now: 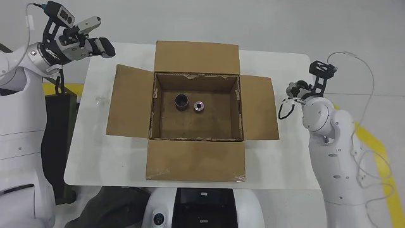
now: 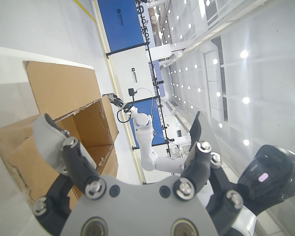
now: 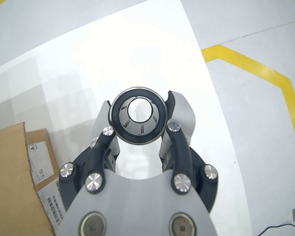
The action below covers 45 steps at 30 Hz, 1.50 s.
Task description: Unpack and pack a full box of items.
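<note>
The cardboard box (image 1: 215, 125) stands open at the middle of the table (image 1: 95, 158), all four flaps folded outward. On the box floor, toward the far wall, lie a dark sleeve (image 1: 181, 102) and, just beside it on the right, a smaller metal ring (image 1: 199, 106); it cannot be told whether the two touch. A third item, a black-rimmed cylindrical bearing (image 3: 138, 116), is clear of the box, clamped between the fingers of the right gripper (image 3: 139, 101) over bare table just past the box's right flap. Its bore faces the wrist camera, and the bearing leaves most of both finger pads in view. In the top view this gripper (image 1: 292, 92) is small and the bearing cannot be made out there. The left gripper (image 2: 121, 116) hangs beyond the box's far-left corner, fingers spread wide with nothing between them. From this wrist the box walls hide the box floor. In the right wrist view the box is cut off at the frame edge, with a printed label (image 3: 40, 158) on its outer wall. The table is white and glossy. Around it lies grey floor (image 3: 236, 13) marked with a yellow line (image 3: 260, 67). Beyond the box stand blue and white panels (image 2: 120, 18) under rows of ceiling lights (image 2: 243, 54).
</note>
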Available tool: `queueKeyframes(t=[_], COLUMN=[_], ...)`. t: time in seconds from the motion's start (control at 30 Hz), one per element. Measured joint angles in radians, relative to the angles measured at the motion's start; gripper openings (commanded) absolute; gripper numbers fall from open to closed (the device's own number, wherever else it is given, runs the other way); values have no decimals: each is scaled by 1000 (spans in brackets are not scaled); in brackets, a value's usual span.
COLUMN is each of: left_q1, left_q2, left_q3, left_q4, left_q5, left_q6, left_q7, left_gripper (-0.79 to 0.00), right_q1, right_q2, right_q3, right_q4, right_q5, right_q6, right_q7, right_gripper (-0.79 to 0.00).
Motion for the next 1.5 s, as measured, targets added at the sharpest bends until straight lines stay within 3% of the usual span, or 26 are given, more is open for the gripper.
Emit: queueKeyframes(t=[0.4,0.63,0.93,1.37,1.5], left_q1=[0,0,0,0,0], left_q2=[0,0,0,0,0], left_q3=[0,0,0,0,0], left_q4=[0,0,0,0,0], left_q5=[0,0,0,0,0], left_q6=[0,0,0,0,0], left_q7=[0,0,0,0,0], left_gripper=[0,0,0,0,0], right_q1=[-1,22,79,95,89], right_q2=[0,-1,-10,-19,-21], right_q3=[0,-8,-29,-24,-25], right_q4=[1,72,191,281,293], right_q5=[1,-13,-40,3,12], right_q6=[-1,-4,100,145,148], right_q7=[-2,-30,-43,-100,-113], right_gripper=[-785,-785,-785,-785,-696])
